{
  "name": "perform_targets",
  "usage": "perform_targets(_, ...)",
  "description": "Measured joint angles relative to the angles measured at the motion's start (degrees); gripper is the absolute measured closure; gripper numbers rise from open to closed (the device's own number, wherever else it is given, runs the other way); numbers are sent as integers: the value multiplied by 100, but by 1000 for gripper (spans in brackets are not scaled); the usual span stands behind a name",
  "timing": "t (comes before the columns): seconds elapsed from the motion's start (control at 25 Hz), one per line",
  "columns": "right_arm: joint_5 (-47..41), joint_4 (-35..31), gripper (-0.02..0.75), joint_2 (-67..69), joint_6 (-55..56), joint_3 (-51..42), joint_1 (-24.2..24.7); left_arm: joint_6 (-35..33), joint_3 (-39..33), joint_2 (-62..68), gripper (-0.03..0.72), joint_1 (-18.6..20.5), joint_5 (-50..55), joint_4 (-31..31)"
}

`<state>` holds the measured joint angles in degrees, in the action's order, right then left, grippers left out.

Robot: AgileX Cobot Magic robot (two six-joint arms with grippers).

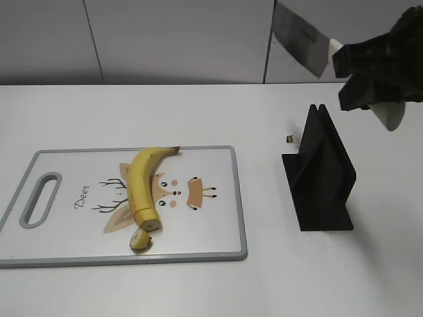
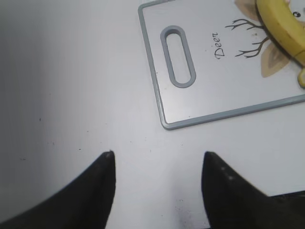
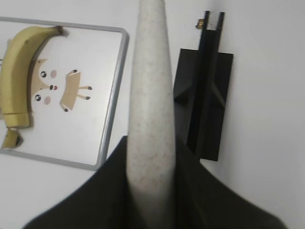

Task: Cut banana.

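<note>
The banana (image 1: 141,187) lies on the white cutting board (image 1: 211,224), stem tip toward the back, flat cut face toward the front. It also shows in the left wrist view (image 2: 281,28) and the right wrist view (image 3: 19,71). A small cut-off stub (image 1: 139,240) lies just in front of it. My right gripper (image 1: 370,72) is shut on the pale handle of a knife (image 3: 150,109) and holds it high above the black knife stand (image 1: 320,175); the grey blade (image 1: 301,38) points up and left. My left gripper (image 2: 157,157) is open and empty over bare table, left of the board.
The board has a grey rim and a handle slot (image 1: 39,198) at its left end. A tiny dark speck (image 1: 289,139) lies behind the knife stand. A grey panelled wall runs along the back of the white table.
</note>
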<state>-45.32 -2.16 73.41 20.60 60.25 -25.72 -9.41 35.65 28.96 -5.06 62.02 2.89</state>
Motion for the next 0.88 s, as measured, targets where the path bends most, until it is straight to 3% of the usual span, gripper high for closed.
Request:
perform_targets(0.2, 39, 579, 575, -183, 821, -372, 0, 0, -457, -1032, 135, 0, 156, 0)
perform_targets(0.56, 706, 662, 575, -183, 1256, -1000, 0, 0, -699, -2724, 143, 0, 277, 0)
perform_targets(0.88, 846, 808, 576, 110, 1267, -1089, 2, 5, -808, -2924, 146, 0, 103, -11)
